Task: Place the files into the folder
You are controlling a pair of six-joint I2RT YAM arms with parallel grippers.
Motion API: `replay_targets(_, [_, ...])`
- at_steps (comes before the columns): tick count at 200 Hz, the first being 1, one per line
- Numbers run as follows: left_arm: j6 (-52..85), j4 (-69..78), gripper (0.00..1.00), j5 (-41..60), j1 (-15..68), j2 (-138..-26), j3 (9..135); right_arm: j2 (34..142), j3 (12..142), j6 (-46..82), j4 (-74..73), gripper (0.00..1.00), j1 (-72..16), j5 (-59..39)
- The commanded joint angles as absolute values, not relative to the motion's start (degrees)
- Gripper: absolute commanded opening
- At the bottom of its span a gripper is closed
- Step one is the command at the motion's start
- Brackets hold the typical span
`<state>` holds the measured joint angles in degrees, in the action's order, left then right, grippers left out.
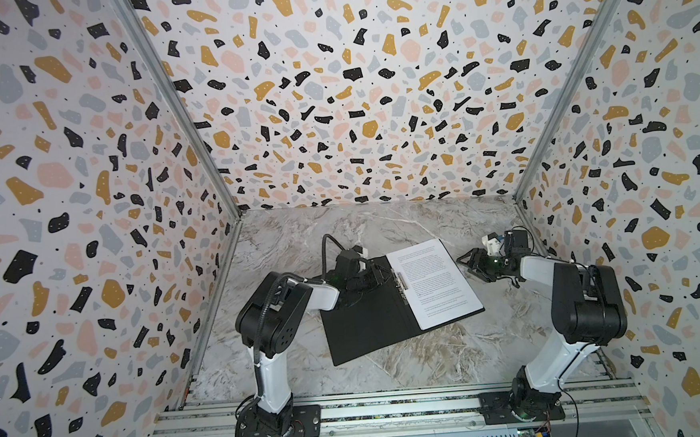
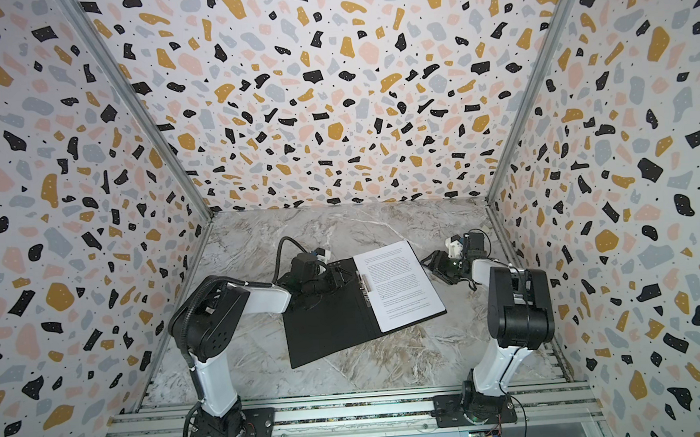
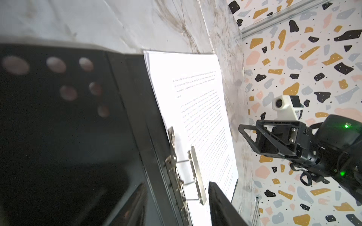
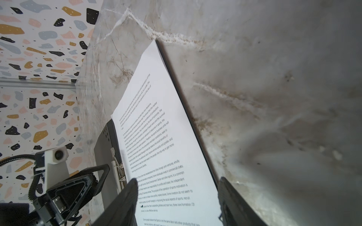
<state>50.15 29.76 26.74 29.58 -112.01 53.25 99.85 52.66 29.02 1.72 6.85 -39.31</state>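
Files lie on the open folder's right flap mid-surface, with both hands apart and empty, left hand over the spine clip, right hand just off the sheets' edge, so I reckon a clumsy nudge there could skew unclamped pages.

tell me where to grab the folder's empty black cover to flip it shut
Probably its free long edge, opposite the spine. The cover lies flat on the table, so come in low from the left with the left tool, one finger slipped under.
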Motion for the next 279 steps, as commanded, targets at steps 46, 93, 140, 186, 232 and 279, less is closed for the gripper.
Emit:
replay_targets(46, [48.18, 32.94, 0.59, 32.48, 29.18, -118.56, 58.62, 97.59, 48.22, 26.27, -0.20, 0.66, 9.12, -41.99])
replay_targets(93, [53.17, 39.57, 0.60, 34.84, 29.79, -119.66, 58.41, 98.07, 47.22, 26.77, -1.12, 0.66, 9.64, -42.73])
replay_targets(140, [55.98, 44.20, 0.59, 35.15, 30.66, -118.65, 57.63, 97.82, 46.89, 26.68, -1.14, 0.66, 9.72, -42.96])
replay_targets(186, [56.51, 44.14, 0.59, 35.14, 31.38, -118.40, 57.42, 98.04, 46.67, 26.68, -1.14, 0.66, 9.76, -43.57])
replay_targets(232, [54.14, 41.11, 0.59, 32.50, 30.94, -115.71, 55.72, 97.60, 46.68, 26.33, -0.65, 0.66, 9.82, -42.99])
replay_targets(279, [51.06, 34.88, 0.59, 30.50, 30.41, -114.79, 56.34, 98.27, 46.41, 26.42, -1.05, 0.66, 9.93, -42.97])
